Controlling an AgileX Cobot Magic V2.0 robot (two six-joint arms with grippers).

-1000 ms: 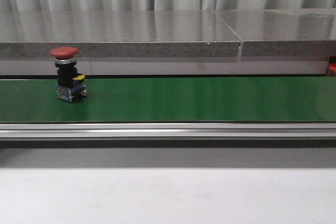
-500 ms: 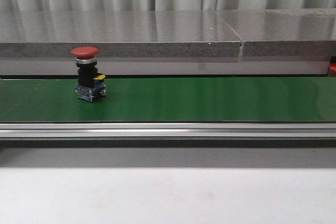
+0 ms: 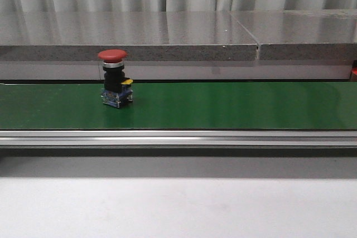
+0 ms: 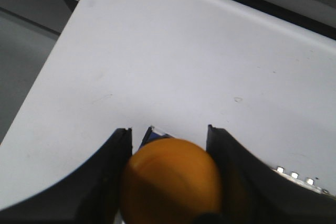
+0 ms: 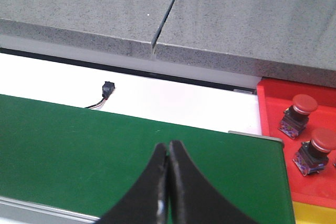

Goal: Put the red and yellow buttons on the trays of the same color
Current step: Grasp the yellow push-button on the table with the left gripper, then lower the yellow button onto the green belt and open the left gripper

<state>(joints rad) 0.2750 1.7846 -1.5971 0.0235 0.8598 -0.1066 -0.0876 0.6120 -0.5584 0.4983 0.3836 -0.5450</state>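
A red button (image 3: 114, 85) with a black body and blue base stands upright on the green conveyor belt (image 3: 223, 105), left of centre. My left gripper (image 4: 168, 129) is shut on a yellow button (image 4: 170, 179), whose orange-yellow cap fills the space between the black fingers (image 4: 113, 166) above a white surface. My right gripper (image 5: 168, 145) is shut with nothing in it, hanging over the belt (image 5: 79, 145). Beyond the belt's end lies the red tray (image 5: 273, 129) with two red buttons (image 5: 296, 115) in it. A strip of the yellow tray (image 5: 315, 213) shows below it.
A grey stone ledge (image 3: 167, 37) runs behind the belt, and an aluminium rail (image 3: 178, 137) runs along its front. A small black connector with wires (image 5: 105, 92) lies on the white strip behind the belt. A sliver of red tray (image 3: 353, 72) shows at the far right.
The red button has ridden the belt to the right, from about the far left toward the centre. Nothing else in the front view has moved.
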